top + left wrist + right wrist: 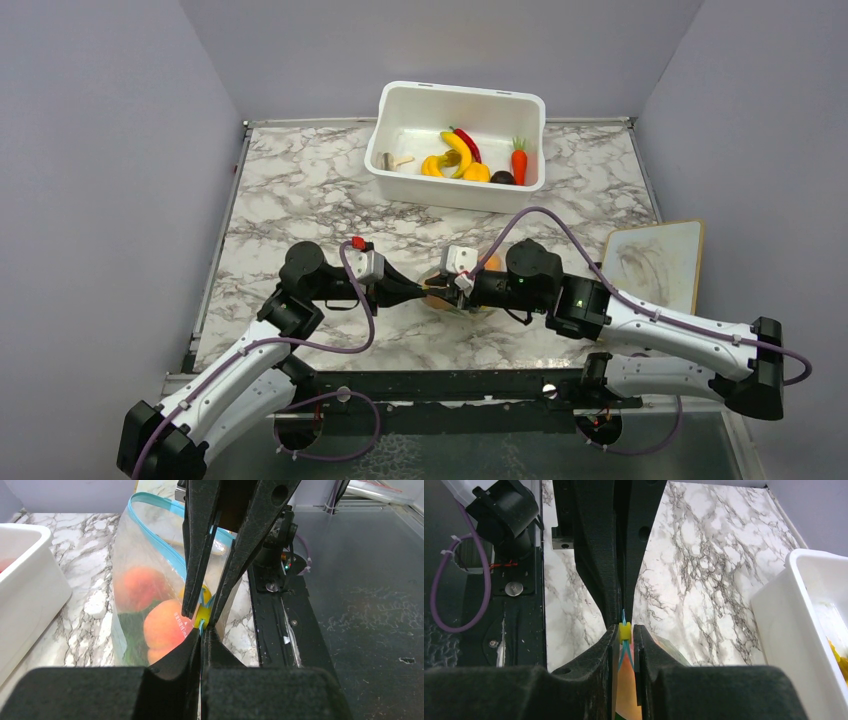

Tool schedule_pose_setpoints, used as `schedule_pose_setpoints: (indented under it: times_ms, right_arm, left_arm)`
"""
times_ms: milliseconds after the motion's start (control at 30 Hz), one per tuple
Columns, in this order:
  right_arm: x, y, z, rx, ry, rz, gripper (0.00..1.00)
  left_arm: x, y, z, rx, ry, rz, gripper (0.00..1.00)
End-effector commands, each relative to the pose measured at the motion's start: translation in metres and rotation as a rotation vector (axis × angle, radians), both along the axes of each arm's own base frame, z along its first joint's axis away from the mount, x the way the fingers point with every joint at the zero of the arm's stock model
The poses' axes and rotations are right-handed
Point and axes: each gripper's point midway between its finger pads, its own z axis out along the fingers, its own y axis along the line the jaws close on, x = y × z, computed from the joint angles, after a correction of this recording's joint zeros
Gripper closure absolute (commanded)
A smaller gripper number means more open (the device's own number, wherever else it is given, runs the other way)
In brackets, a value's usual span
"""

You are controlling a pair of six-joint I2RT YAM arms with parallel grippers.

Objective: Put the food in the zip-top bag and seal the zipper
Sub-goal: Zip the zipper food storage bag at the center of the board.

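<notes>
Because the zipper (160,540) can only be run shut if one end is anchored, my left gripper (201,636) is clamped tight, fingers together, on the end of the light-blue strip. That keeps the corner of the zip-top bag (127,575) upright on the near side of the white tub (452,190), apart from it. My right gripper (624,636) meets it tip to tip, fingers closing in on the yellow slider (624,630) that rides the strip just beside my left fingertips. From my right wrist the slider sits between the two pads with a gap still showing, so I judge it merely bracketed, not yet gripped. Food is inside the bag: two peaches (162,625) and the green lettuce (131,632) show through the clear plastic below the strip, low enough to stay clear of the track. Beyond my fingers the two blue lips bow apart in a loop, so the mouth is open and the seal is not yet made. I reckon the next move is to grip the slider and draw it along the strip, away from the anchored end and in line with it. A sideways tug could drag the strip out of my left grip or pop the slider off.
</notes>
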Motion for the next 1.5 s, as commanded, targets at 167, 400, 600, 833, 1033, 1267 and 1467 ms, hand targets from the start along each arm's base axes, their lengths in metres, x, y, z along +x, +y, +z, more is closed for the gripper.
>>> schedule_pose_setpoints:
  times_ms: [167, 400, 600, 833, 1033, 1267, 1467]
  right_arm:
    - [-0.001, 0.007, 0.018, 0.052, -0.026, 0.020, 0.93]
    - [-0.005, -0.001, 0.012, 0.029, -0.007, 0.018, 0.99]
    - [-0.005, -0.014, 0.012, 0.002, -0.007, -0.011, 0.99]
    - [-0.007, -0.026, 0.009, -0.051, 0.011, -0.026, 0.99]
    - [-0.005, -0.039, 0.006, -0.083, 0.024, -0.070, 0.99]
    - [-0.002, -0.062, 0.007, -0.108, 0.027, -0.144, 0.99]
    - [-0.006, -0.070, 0.005, -0.129, 0.057, -0.156, 0.99]
  left_arm:
    - [-0.010, 0.000, 0.011, -0.031, -0.045, -0.048, 1.00]
    - [-0.012, 0.000, 0.016, -0.040, -0.065, -0.057, 1.00]
    - [-0.010, 0.002, 0.017, -0.046, -0.085, -0.037, 1.00]
    - [-0.008, 0.003, 0.021, -0.056, -0.118, -0.018, 1.00]
    - [-0.008, 0.003, 0.021, -0.057, -0.121, -0.013, 1.00]
    - [-0.007, 0.004, 0.026, -0.069, -0.141, 0.002, 1.00]
    - [-0.006, 0.005, 0.027, -0.074, -0.152, 0.017, 1.00]
